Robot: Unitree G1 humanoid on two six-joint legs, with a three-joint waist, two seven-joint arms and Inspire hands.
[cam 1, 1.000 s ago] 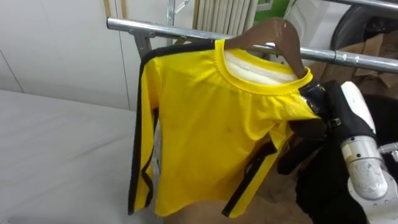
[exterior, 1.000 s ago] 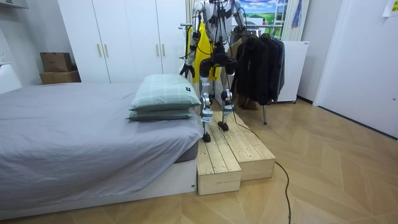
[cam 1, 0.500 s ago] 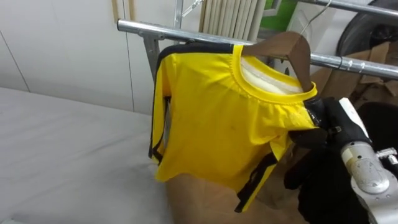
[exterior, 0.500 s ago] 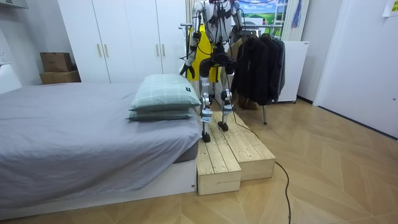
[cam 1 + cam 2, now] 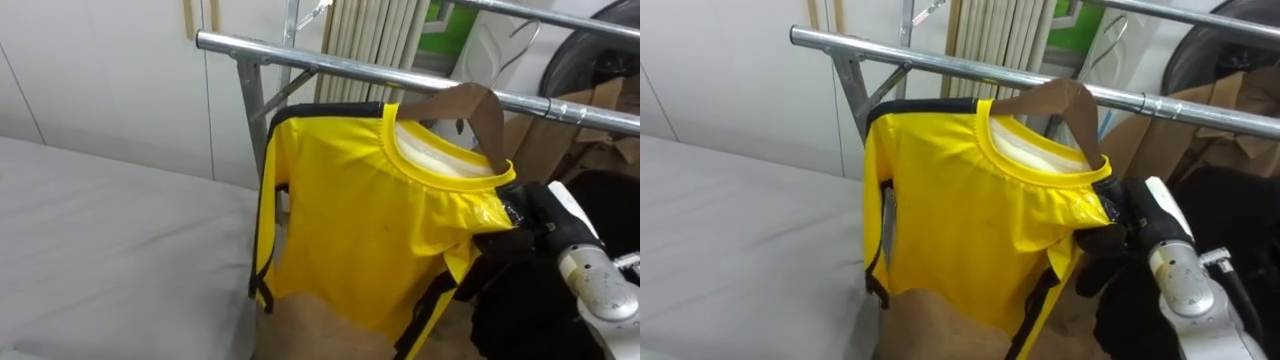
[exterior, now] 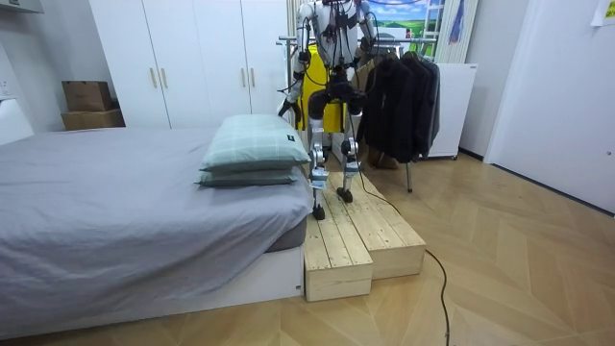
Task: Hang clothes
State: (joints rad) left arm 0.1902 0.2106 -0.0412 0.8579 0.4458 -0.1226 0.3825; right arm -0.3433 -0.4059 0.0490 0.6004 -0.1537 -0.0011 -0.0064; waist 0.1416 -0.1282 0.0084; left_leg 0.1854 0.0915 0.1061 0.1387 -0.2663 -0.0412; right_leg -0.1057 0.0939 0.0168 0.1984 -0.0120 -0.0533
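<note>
Clutching the yellow shirt (image 5: 370, 230), the right hand (image 5: 528, 214) sits below the rail (image 5: 330, 65).

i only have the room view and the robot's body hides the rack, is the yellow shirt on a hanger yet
observer: yes, the yellow shirt is on a brown wooden hanger, which comes up through its collar.
operator: which hand has it
observer: the right hand, closed on the shirt's shoulder at the hanger's end.
operator: is the hook over the rail
observer: cannot tell. The hanger's top is level with the metal rail, but the hook itself is not clear in either eye view.
</note>
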